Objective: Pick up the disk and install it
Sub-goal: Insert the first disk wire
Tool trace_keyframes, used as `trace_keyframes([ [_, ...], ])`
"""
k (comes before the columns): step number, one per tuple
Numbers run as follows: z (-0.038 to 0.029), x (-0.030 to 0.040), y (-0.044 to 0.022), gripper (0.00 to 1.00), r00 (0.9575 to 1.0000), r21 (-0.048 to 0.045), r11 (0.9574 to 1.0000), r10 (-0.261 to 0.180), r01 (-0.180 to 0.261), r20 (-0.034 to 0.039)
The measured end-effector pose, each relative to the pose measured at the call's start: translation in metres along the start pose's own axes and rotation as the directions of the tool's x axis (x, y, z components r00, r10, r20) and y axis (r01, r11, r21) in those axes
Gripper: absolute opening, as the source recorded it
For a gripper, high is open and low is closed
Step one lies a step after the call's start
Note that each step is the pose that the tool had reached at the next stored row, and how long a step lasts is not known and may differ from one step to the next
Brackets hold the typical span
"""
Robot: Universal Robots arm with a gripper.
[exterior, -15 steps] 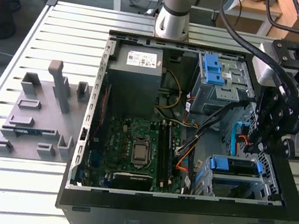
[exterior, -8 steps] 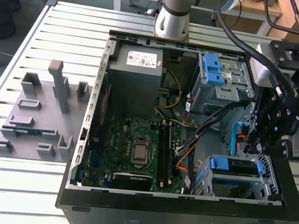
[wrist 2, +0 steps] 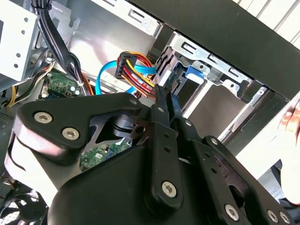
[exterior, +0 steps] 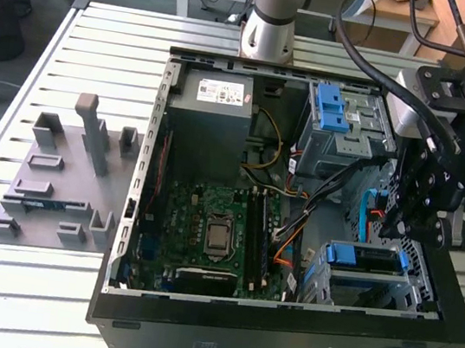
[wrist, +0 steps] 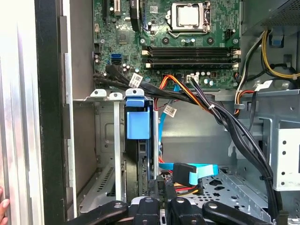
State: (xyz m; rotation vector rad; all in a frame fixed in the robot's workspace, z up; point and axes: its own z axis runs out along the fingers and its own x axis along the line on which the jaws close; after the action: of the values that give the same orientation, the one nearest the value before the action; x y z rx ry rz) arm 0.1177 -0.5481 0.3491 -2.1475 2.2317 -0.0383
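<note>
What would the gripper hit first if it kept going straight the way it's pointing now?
Most likely the disk standing on edge in its metal bay. In the first wrist view the gripper points along the bay toward the disk's near edge. The red and blue cables lie just beside that line, so depth is uncertain.

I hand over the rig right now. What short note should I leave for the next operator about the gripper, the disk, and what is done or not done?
Gripper: the black gripper hangs inside the open black computer case, close over the grey metal drive cage. I cannot tell whether it grips anything.
Disk: the silver-metal hard drive in its blue plastic carrier stands in a slot of that cage.
Done: the disk is in the cage.
Left: full seating cannot be confirmed.
Caution: a person's hand is at the case's edge.
</note>
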Motion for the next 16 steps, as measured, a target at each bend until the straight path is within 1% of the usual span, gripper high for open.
trace_keyframes([
  [3, 0.0001, 0.0004, 0.0, 0.16, 1.0, 0.0, 1.0, 0.0, 0.0, -0.0004],
  [6, 0.0001, 0.0033, -0.0001, 0.16, 1.0, 0.0, 1.0, 0.0, 0.0, -0.0006],
  [9, 0.0013, 0.0042, -0.0002, 0.16, 1.0, -0.001, 1.0, 0.0, 0.0, -0.0003],
  [14, 0.0061, 0.0074, -0.0006, 0.16, 1.0, -0.0094, 1.0, 0.0, 0.0, -0.0009],
  [16, 0.0061, 0.0073, -0.0011, 0.16, 1.0, -0.0114, 0.9999, 0.002, -0.002, -0.0015],
])
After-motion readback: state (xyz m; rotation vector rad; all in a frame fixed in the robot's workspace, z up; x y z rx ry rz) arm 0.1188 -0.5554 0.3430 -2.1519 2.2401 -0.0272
